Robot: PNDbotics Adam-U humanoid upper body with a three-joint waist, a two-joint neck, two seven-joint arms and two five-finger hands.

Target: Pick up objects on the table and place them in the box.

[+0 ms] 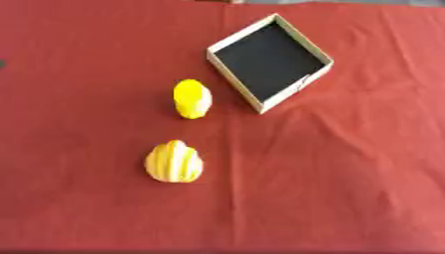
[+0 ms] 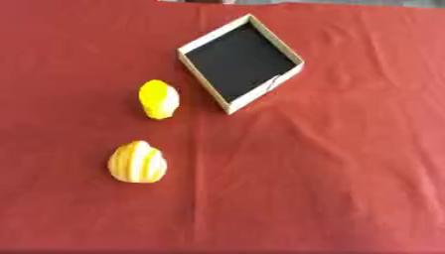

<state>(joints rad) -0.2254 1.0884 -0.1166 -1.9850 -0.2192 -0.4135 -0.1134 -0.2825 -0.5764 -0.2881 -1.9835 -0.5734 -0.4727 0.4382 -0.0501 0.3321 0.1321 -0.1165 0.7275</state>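
A bright yellow, cylinder-shaped object [image 1: 191,98] lies on the red cloth left of the box. Nearer to me sits a ribbed, yellow-orange rounded object with pale stripes [image 1: 174,162]. The shallow box [image 1: 233,75] has pale cardboard walls and a black floor, is turned like a diamond, and holds nothing. Of my hands, only a dark tip of the left one shows, at the left edge of the left eye view.
A red cloth [image 1: 330,163] with a few creases covers the whole table. Its far edge runs along the top of the views, and the front edge lies near the bottom.
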